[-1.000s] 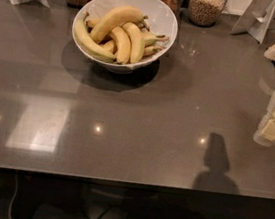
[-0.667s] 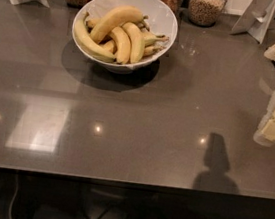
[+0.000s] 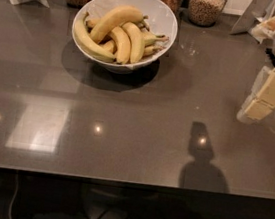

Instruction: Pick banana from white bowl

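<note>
At three o'clock hangs the gripper (image 3: 269, 94), spread or closed I cannot tell, well apart from the banana (image 3: 114, 20) topping the white bowl (image 3: 167, 15) at eleven; the approach seems pending, needing a reach across.

High front view, tool (image 3: 255, 109) far right
</note>
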You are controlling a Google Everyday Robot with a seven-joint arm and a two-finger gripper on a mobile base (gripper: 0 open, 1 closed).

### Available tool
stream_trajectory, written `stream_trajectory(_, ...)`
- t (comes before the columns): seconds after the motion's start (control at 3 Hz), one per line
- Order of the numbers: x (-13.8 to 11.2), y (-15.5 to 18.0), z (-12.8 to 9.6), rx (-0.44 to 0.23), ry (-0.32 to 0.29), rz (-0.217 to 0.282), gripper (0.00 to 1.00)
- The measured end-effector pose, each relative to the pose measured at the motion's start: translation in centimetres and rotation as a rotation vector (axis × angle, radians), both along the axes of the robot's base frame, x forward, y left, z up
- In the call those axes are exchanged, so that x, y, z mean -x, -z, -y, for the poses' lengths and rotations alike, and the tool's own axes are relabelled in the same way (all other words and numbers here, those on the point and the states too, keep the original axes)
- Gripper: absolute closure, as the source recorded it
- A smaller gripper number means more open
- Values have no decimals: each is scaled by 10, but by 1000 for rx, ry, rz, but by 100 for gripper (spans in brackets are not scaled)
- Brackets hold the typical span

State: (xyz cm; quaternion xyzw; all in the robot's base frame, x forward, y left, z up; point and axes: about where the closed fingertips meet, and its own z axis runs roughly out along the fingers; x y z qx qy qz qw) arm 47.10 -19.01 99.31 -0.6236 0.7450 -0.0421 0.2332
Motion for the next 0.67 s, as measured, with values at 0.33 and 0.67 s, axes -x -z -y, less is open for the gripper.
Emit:
stream_trajectory(0.33, -35, -11, -31, -77, -97, 92, 0)
stream_trajectory(0.67, -80, -26, -75, -167, -229, 173, 0)
